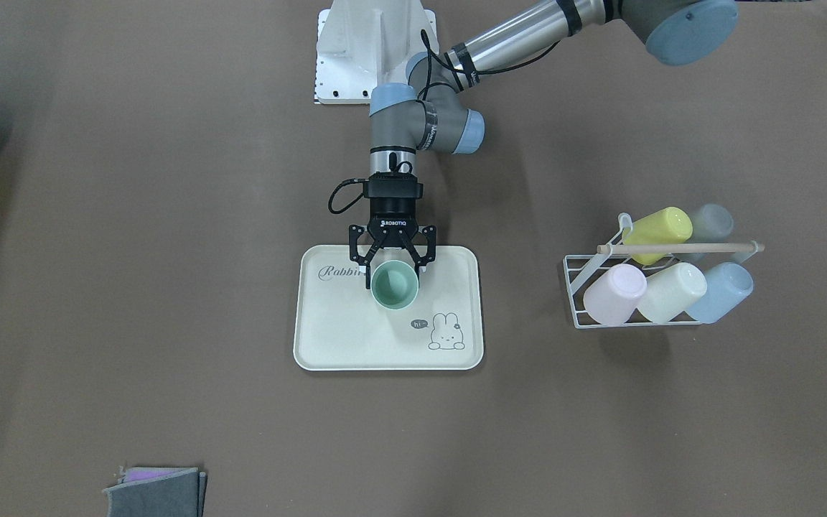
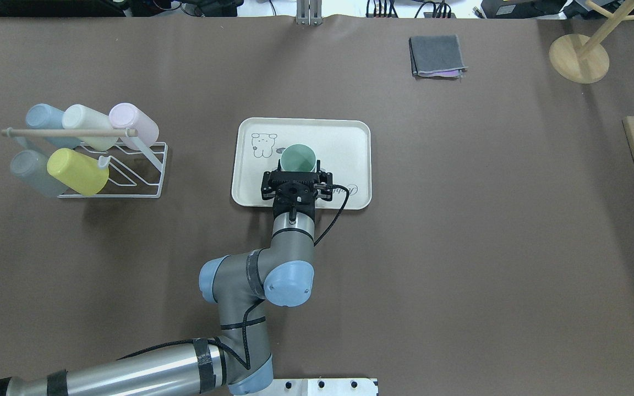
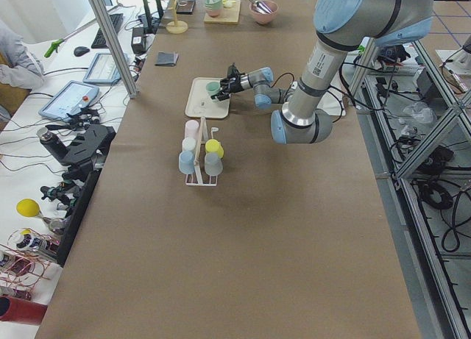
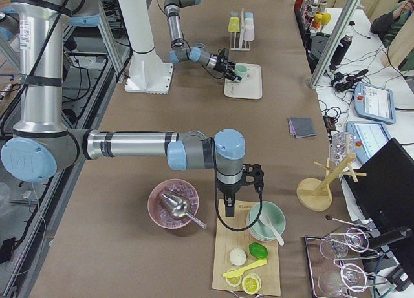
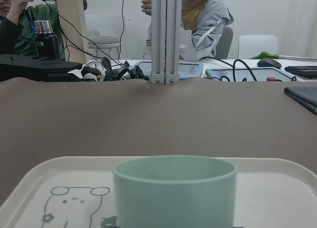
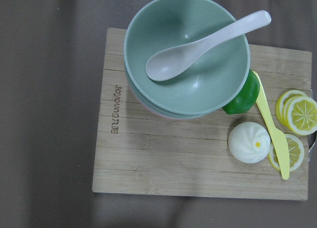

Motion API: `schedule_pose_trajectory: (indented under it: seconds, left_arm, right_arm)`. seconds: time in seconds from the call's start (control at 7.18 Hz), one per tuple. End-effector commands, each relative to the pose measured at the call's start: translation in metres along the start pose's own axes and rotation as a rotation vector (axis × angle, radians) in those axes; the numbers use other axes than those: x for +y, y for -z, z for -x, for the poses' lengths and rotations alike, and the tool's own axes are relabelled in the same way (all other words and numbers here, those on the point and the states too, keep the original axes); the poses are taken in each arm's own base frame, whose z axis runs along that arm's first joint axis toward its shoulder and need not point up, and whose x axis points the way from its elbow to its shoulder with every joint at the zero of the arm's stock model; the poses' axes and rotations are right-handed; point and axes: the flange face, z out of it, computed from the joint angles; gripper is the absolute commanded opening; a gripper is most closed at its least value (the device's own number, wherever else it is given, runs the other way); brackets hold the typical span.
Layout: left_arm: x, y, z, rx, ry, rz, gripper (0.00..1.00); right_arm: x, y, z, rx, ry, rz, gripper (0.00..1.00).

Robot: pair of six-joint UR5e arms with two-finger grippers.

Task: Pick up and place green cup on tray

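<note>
The green cup [image 1: 394, 285] stands upright on the cream tray [image 1: 356, 337], near the "Rabbit" script; it also shows in the overhead view [image 2: 298, 158]. My left gripper [image 1: 394, 271] is level with the cup, its fingers spread on either side, open and not clamping it. In the left wrist view the cup [image 5: 174, 188] fills the lower middle, resting on the tray [image 5: 277, 183], and no fingers show. My right gripper [image 4: 228, 211] hangs far away over a wooden cutting board [image 6: 198, 154]; it is open.
A white wire rack [image 1: 661, 287] with several pastel cups lies on the robot's left of the tray [image 2: 83, 159]. A folded grey cloth [image 2: 438, 56] and a wooden stand [image 2: 578, 58] sit at the far side. A green bowl with a spoon [image 6: 188, 55] is on the board.
</note>
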Motion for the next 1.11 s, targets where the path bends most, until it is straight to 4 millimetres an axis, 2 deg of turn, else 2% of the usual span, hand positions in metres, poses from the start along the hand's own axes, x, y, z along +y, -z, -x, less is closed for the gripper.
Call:
schedule_pose_trajectory:
  seconds: [0.0, 0.14, 0.42, 0.56, 0.98]
  left_arm:
    - [0.008, 0.004, 0.003, 0.004, -0.005, 0.005, 0.97]
    - [0.003, 0.014, 0.002, 0.025, 0.016, 0.004, 0.97]
    - [-0.007, 0.021, 0.015, 0.045, 0.037, -0.006, 0.98]
    - [-0.021, 0.027, 0.019, 0.06, 0.063, -0.015, 0.98]
    - [-0.066, 0.059, 0.015, 0.129, 0.106, -0.029, 0.98]
  right_arm:
    - [0.0, 0.0, 0.0, -0.001, 0.001, -0.001, 1.0]
    - [0.0, 0.0, 0.0, -0.001, 0.001, -0.001, 1.0]
    - [0.0, 0.0, 0.0, 0.0, 0.002, -0.002, 1.0]
    - [0.0, 0.0, 0.0, 0.0, 0.002, -0.002, 1.0]
    - [0.0, 0.001, 0.001, -0.002, 0.003, -0.004, 1.0]
